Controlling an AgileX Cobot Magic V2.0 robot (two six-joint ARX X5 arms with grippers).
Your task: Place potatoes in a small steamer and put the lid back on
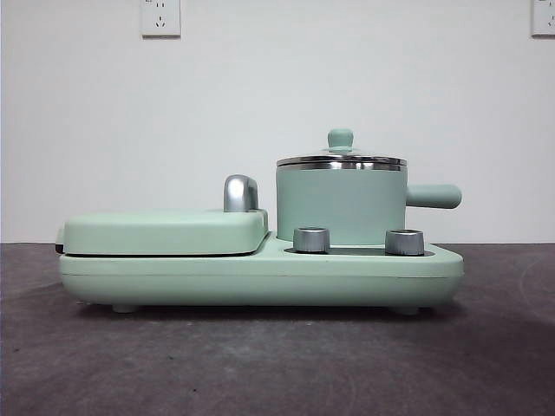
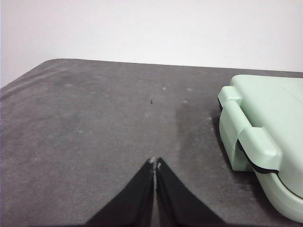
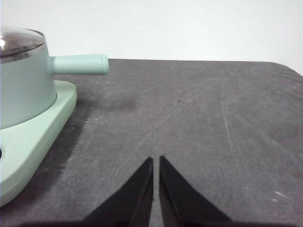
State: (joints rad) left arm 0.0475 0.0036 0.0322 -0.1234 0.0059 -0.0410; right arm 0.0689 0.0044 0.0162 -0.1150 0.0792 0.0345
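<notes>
A plain white wall (image 1: 277, 104) is seen behind a dark grey table (image 1: 277, 364). On the right of a mint-green cooker base (image 1: 260, 277) the small steamer (image 1: 340, 204) stands with the lid (image 1: 341, 159) seated on it; the griddle (image 1: 165, 232) lies closed on the left. No potato is in view; whether it sits inside cannot be told. The left gripper (image 2: 155, 163) and right gripper (image 3: 156, 160) hover low with jaws pressed together, holding nothing. If the small knob is gripped off-centre, the lid could tilt and slip.
</notes>
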